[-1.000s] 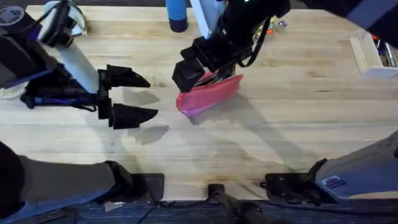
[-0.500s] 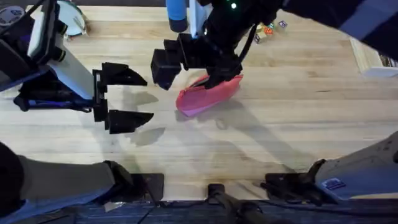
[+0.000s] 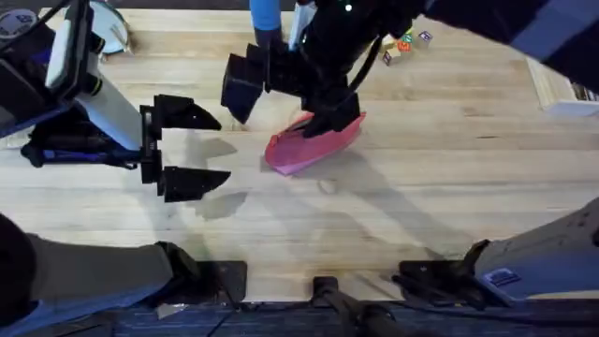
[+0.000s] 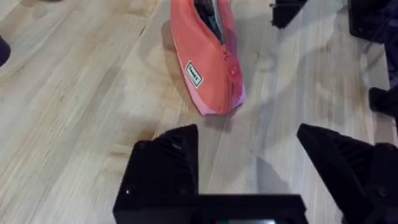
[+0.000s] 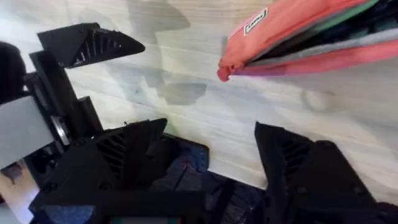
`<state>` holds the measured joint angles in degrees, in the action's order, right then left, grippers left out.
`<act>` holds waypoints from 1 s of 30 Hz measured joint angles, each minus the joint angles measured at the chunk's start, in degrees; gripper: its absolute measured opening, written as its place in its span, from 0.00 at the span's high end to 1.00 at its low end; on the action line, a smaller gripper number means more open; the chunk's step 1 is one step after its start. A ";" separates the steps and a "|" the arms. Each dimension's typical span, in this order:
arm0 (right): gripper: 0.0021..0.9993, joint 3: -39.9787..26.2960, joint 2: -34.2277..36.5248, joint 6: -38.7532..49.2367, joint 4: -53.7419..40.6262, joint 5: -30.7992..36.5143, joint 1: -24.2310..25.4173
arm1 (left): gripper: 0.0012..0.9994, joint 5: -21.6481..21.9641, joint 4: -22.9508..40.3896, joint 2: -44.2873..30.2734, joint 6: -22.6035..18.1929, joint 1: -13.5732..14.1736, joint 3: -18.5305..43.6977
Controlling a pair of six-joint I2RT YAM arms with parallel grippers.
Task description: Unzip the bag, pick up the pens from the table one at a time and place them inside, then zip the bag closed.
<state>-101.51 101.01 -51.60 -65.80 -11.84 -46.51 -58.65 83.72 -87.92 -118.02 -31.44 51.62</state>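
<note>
Two grippers are showing over the table, both with fingers spread and nothing held. Left gripper is hovering at the left-centre of the tabletop, jaws wide apart, pointing toward the bag but staying well apart from it. In the left wrist view its two black fingers are framing bare wood, with the bag lying farther ahead.

Right gripper is reaching across from the far side, sitting above the bag's left end, jaws apart and empty. In the right wrist view its fingers are hanging over the wood, with the bag near them and the left gripper's finger showing off to the side.

Bag is lying on the table near the middle, slightly toward the far side, tilted, its near-left end lower in the overhead view. Zipper is standing open: the right wrist view is showing a gap along the top edge with a green strip and dark shapes inside, looking like the pens, though I cannot tell for sure. A small white label is sitting on the bag's side.

Some small coloured blocks are lying at the far edge, and a blue cylinder is standing beyond the bag.
</note>
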 joint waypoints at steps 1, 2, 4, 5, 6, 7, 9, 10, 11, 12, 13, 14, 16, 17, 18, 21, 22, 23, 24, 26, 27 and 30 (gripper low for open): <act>0.00 0.00 -0.02 -0.87 0.02 0.02 -0.31 | 0.01 0.00 0.00 0.00 0.00 0.00 0.00; 0.00 0.00 0.00 -1.65 0.05 0.09 -0.73 | 0.01 0.00 -0.02 0.00 0.00 0.00 0.00; 0.00 0.00 0.00 -2.85 0.06 0.59 -1.54 | 0.01 0.00 -0.02 0.00 0.00 0.00 0.00; 0.00 0.00 0.01 -3.46 0.09 1.06 -1.91 | 0.01 0.00 -0.02 0.00 0.00 0.00 0.00; 0.00 0.00 0.10 -3.96 0.10 1.53 -2.28 | 0.01 0.00 -0.02 0.00 0.00 0.00 0.00; 0.00 0.00 0.23 -4.35 0.22 2.02 -2.67 | 0.01 0.00 -0.02 0.00 0.00 0.00 0.00; 0.00 0.00 0.69 -5.04 0.36 3.19 -3.22 | 0.01 0.00 -0.02 0.00 0.00 0.00 0.00; 0.00 0.00 1.01 -5.24 0.60 3.59 -3.40 | 0.01 0.00 -0.02 0.00 0.00 0.00 0.00; 0.00 0.00 1.36 -5.50 1.01 3.92 -3.51 | 0.01 0.00 -0.02 0.00 0.00 0.00 0.00; 0.00 0.00 1.64 -5.66 1.19 4.18 -3.57 | 0.01 0.00 -0.02 0.00 0.00 0.00 0.01; 0.00 0.00 1.89 -5.87 1.22 4.53 -3.57 | 0.01 0.00 -0.08 0.00 0.00 0.00 0.00; 0.00 0.00 2.05 -5.99 1.38 4.89 -3.57 | 0.01 0.00 -0.18 0.00 0.00 0.00 0.00; 0.00 0.00 2.13 -6.46 2.05 5.96 -3.57 | 0.01 0.00 -0.22 0.00 0.00 0.00 0.00; 0.00 0.00 2.14 -6.99 2.21 6.71 -3.57 | 0.01 0.00 -0.33 0.00 0.00 0.00 0.00; 0.00 0.00 2.14 -7.68 2.12 7.53 -3.60 | 0.01 0.00 -0.42 0.00 0.00 0.00 0.00; 0.00 0.00 2.13 -10.39 0.99 11.70 -4.32 | 0.01 0.00 -0.42 0.00 0.00 0.00 0.00; 0.00 0.00 2.12 -11.19 0.80 13.10 -4.89 | 0.01 0.00 -0.42 0.00 0.00 0.00 0.00; 0.00 0.00 2.14 -11.96 0.80 14.57 -5.64 | 0.01 0.00 -0.42 0.00 0.00 0.00 0.00; 0.00 0.00 2.12 -12.72 0.81 15.92 -6.49 | 0.01 0.00 -0.42 0.00 0.00 0.00 0.00; 0.00 0.00 2.12 -14.22 0.83 18.58 -8.31 | 0.01 0.00 -0.42 0.00 0.00 0.00 0.00; 0.00 0.00 2.12 -14.94 0.83 19.71 -9.04 | 0.01 0.00 -0.42 0.00 0.00 0.00 0.02; 0.00 0.00 2.14 -17.55 0.85 23.29 -11.16 | 0.01 0.00 -0.66 0.00 0.00 0.00 0.00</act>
<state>-101.51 103.15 -69.15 -64.95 11.45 -57.67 -58.65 83.07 -87.92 -118.02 -31.44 51.62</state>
